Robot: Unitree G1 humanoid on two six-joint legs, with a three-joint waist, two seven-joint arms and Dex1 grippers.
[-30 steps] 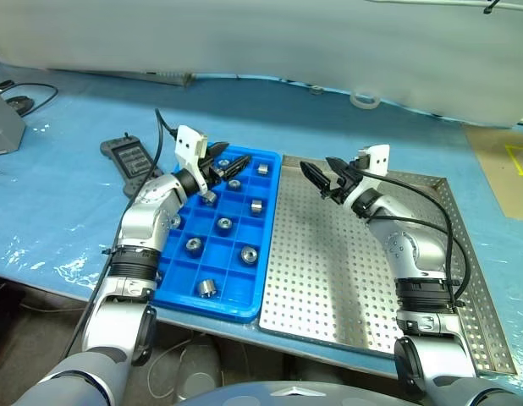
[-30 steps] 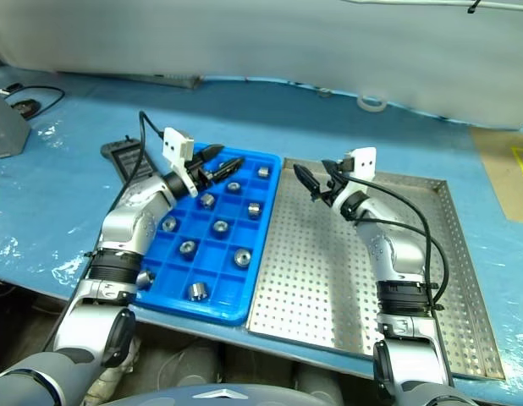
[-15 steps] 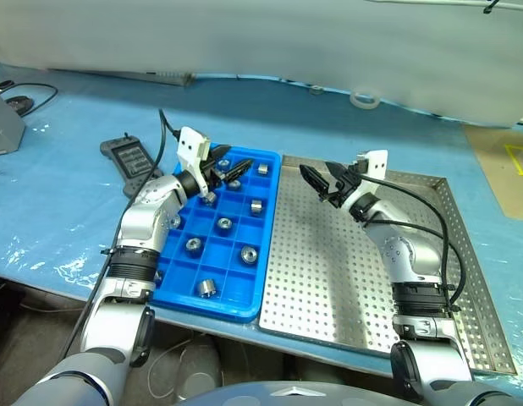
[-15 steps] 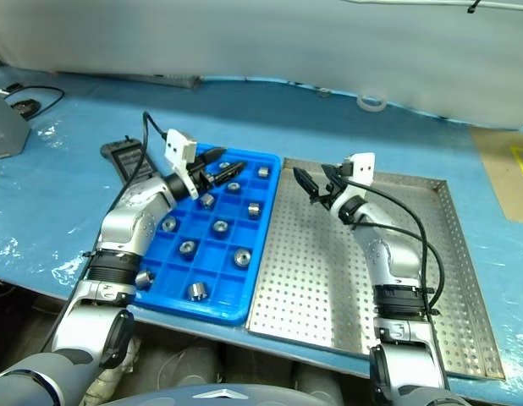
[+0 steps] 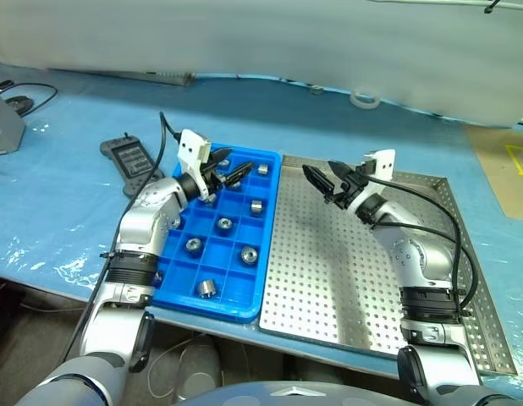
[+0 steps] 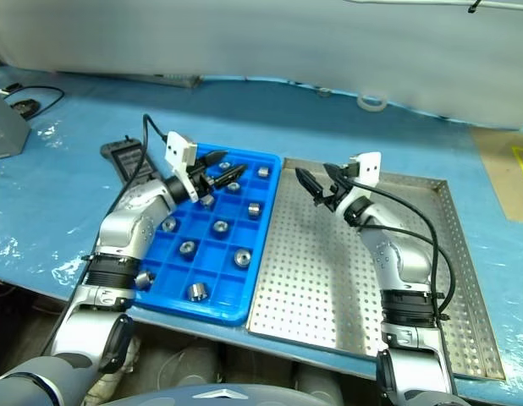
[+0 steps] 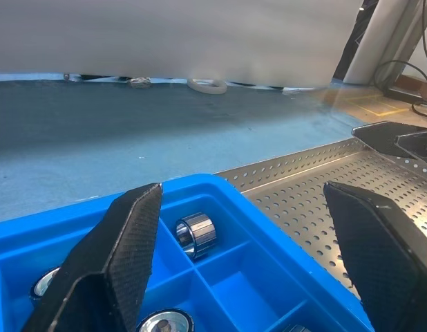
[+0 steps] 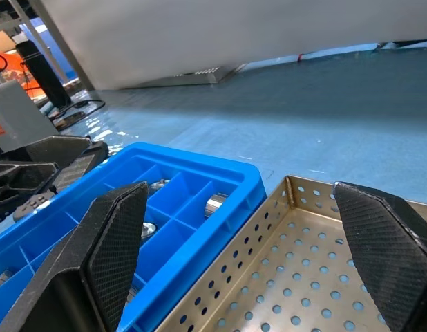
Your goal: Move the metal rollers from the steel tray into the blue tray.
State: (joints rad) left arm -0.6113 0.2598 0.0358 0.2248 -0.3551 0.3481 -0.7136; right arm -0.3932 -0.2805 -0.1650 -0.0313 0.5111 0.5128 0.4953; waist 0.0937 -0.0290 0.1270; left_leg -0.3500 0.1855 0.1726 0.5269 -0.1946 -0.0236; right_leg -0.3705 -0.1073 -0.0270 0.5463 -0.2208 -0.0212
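No writing is readable; rollers (image 5: 224,224) sit in the blue tray (image 5: 184,294), both grippers (image 5: 226,170) (image 5: 322,184) spread empty, right over the steel tray (image 5: 329,279).

A workshop or robot test lab: a surface (image 5: 67,182) under blue plastic sheeting, a perforated steel tray (image 5: 346,279) beside a blue tray (image 5: 187,292) of rollers (image 5: 224,224), a controller (image 5: 128,157), loose cables (image 5: 29,91), a tape roll (image 5: 364,101), yellow markings on a tan board.
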